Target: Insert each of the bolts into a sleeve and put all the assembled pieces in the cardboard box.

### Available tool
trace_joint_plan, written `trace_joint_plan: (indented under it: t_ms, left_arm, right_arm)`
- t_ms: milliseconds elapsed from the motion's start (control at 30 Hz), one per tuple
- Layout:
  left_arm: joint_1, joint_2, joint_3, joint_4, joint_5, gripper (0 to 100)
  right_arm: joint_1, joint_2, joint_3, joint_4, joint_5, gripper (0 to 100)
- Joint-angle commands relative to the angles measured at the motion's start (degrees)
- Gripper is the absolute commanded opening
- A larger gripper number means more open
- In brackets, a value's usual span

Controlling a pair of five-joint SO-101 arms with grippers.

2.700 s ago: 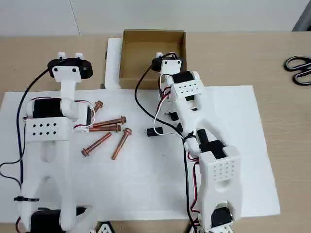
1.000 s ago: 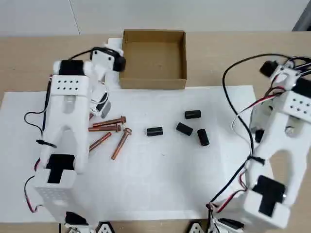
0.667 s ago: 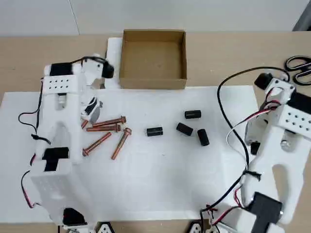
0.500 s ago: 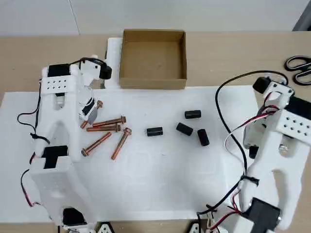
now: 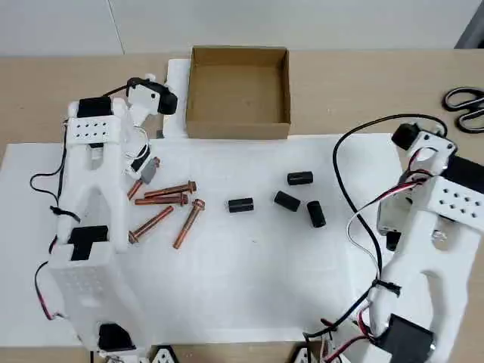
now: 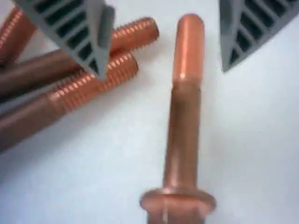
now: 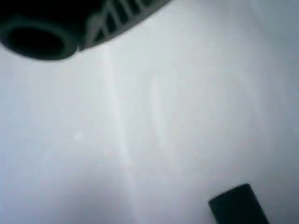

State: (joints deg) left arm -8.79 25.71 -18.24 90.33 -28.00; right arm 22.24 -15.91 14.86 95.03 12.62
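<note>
Copper bolts (image 5: 162, 200) lie loose on the white sheet (image 5: 249, 280), none sleeved. We see the left gripper (image 6: 162, 69) over one bolt (image 6: 184, 116), fingers (image 6: 79, 28) spread wide, holding nothing. The cardboard box (image 5: 238, 128) holds nothing. Four black sleeves (image 5: 286, 201) lie mid-sheet. Right gripper (image 5: 391, 221): grip state we cannot tell. We judge nothing is done yet; all inserting and boxing is left.

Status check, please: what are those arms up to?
Left gripper open, fingers straddling one bolt. Right arm aside. Four sleeves loose, none in cardboard box. Other bolts crowd one finger.
</note>
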Motion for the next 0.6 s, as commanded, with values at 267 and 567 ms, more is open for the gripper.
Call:
trace_joint_plan:
  t_ms: [267,567]
  left_arm:
    - [1.58,7.47,-5.32,-1.76,-0.7,16]
    - [1.76,16.88,-19.82,1.76,-0.7,16]
  right_arm:
    - [0.4,-2.42,-0.44,0.57,0.35,0.3]
    - [0.4,-2.42,-0.44,1.36,0.35,0.3]
